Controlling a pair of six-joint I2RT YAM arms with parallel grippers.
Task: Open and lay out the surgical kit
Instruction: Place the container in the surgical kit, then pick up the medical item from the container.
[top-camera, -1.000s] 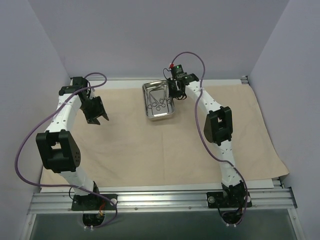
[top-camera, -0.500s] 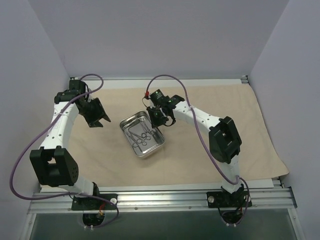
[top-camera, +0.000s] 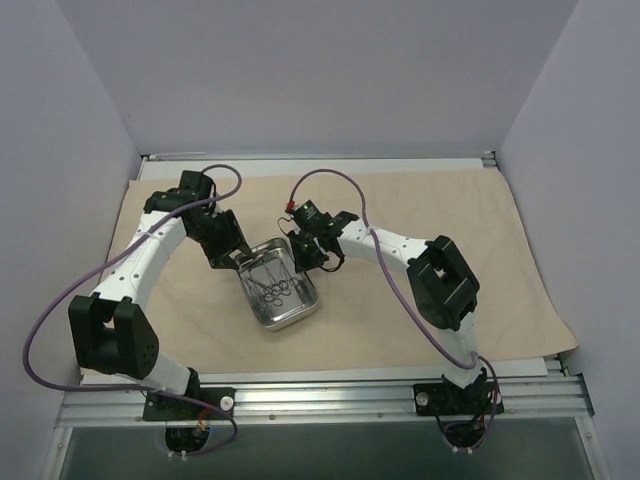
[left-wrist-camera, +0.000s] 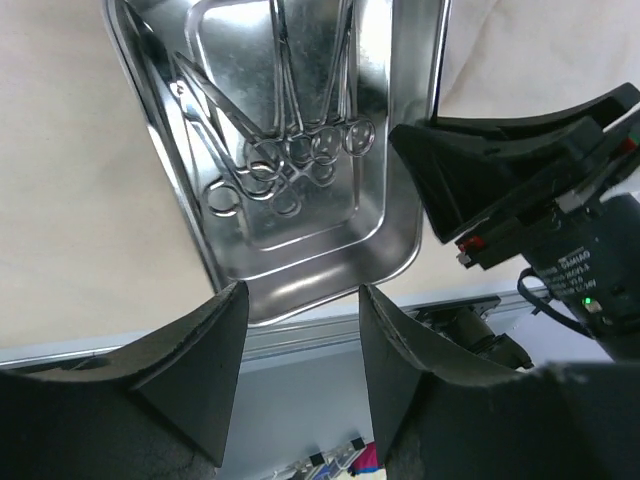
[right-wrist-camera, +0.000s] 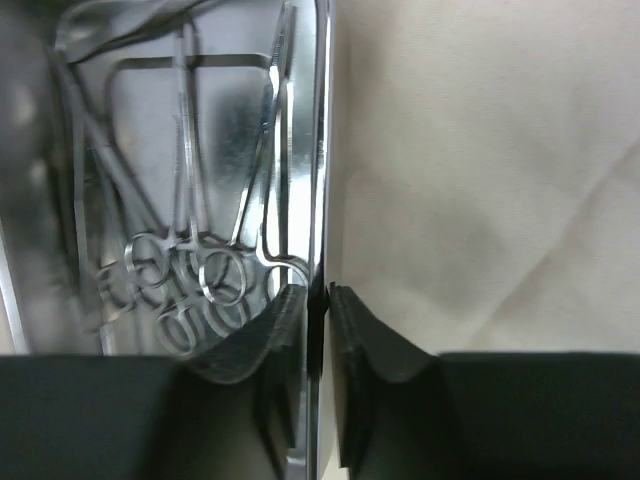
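Observation:
The beige cloth wrap (top-camera: 450, 220) lies spread flat over the table. On it, left of centre, sits the steel tray (top-camera: 296, 314) with several ring-handled forceps (top-camera: 275, 285) lying side by side inside. My right gripper (top-camera: 311, 260) is shut on the tray's right rim; in the right wrist view its gripper (right-wrist-camera: 318, 295) pinches the thin rim (right-wrist-camera: 322, 150) beside the forceps' rings (right-wrist-camera: 190, 265). My left gripper (top-camera: 234, 262) hangs open at the tray's far left corner. In the left wrist view that gripper (left-wrist-camera: 300, 295) holds nothing, with the tray (left-wrist-camera: 390, 120) and forceps (left-wrist-camera: 300, 160) just beyond its tips.
An aluminium rail (top-camera: 320, 400) runs along the table's near edge, carrying both arm bases. Purple cables (top-camera: 45, 300) loop off each arm. Grey walls close in the left, right and far sides. The cloth's near right corner (top-camera: 565, 345) ends short of the rail.
The right gripper has dragged the tray from the far middle of the cloth toward the near left. The left arm has swung right, bringing its gripper up to the tray.

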